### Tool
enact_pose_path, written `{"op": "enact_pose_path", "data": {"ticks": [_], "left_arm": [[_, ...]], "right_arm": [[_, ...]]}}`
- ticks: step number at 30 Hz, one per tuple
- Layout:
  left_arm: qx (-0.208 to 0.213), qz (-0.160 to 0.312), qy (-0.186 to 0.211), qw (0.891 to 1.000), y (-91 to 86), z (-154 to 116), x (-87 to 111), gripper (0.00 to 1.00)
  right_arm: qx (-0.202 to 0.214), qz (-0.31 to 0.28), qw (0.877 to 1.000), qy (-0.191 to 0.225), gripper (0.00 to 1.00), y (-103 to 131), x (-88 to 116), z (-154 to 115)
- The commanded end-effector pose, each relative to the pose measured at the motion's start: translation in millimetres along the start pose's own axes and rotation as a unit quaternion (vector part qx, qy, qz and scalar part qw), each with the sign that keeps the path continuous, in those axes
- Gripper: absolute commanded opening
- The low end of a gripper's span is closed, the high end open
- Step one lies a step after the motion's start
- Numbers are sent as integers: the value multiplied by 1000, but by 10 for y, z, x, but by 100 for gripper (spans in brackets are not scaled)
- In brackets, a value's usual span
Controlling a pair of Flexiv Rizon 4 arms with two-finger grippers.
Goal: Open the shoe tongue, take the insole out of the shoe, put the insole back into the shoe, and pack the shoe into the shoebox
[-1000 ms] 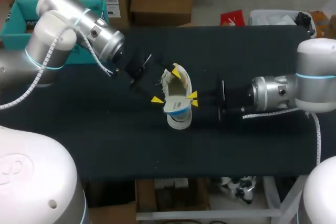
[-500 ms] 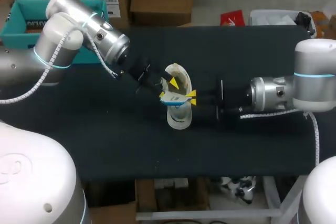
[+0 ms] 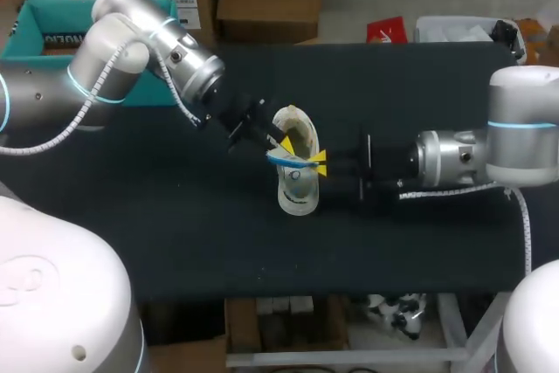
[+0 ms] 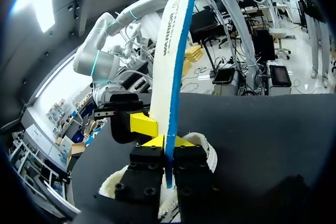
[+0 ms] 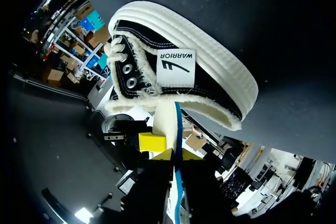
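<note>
shoe [image 5: 210, 85]: black canvas, ribbed white rubber | insole [image 4: 170, 66]: matt white fabric | table [image 3: 175, 233]: matt black

I see the shoe [image 3: 295, 194] sitting mid-tabletop, opening upward: black canvas, thick white rubber sole, frayed white collar. The insole [image 3: 288, 160], white on one face and blue on the other, stands on edge at that opening, pinched by my left hand [image 4: 169, 142] and right hand [image 5: 178, 156].
</note>
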State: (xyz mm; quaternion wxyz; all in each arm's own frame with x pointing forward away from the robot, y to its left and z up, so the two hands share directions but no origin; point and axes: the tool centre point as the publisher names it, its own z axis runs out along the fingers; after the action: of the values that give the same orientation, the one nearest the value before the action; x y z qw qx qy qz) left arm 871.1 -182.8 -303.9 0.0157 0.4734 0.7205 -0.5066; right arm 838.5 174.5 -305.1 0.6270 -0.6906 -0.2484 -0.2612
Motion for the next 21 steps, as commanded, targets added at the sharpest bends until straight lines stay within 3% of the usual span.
{"op": "enact_pose_path", "data": {"ticks": [1, 2, 3, 11, 21], "left_arm": [[-2, 5, 17, 1000, 31, 27, -40, 0], [-2, 6, 19, 1000, 34, 32, -40, 0], [-1, 8, 24, 1000, 39, 35, -41, 0], [-2, 15, 48, 999, 110, 86, -34, 0], [-14, 14, 44, 999, 201, 96, 52, 0]], "right_arm": [[-7, -2, 1000, -2, 84, -49, -8, -15], [-9, -1, 1000, -3, 96, -56, -16, -13], [-9, -1, 1000, -4, 100, -65, -23, -13], [-18, -1, 1000, -12, 100, -106, -102, 28], [-17, 1, 1000, -16, 100, -67, -146, 55]]}}
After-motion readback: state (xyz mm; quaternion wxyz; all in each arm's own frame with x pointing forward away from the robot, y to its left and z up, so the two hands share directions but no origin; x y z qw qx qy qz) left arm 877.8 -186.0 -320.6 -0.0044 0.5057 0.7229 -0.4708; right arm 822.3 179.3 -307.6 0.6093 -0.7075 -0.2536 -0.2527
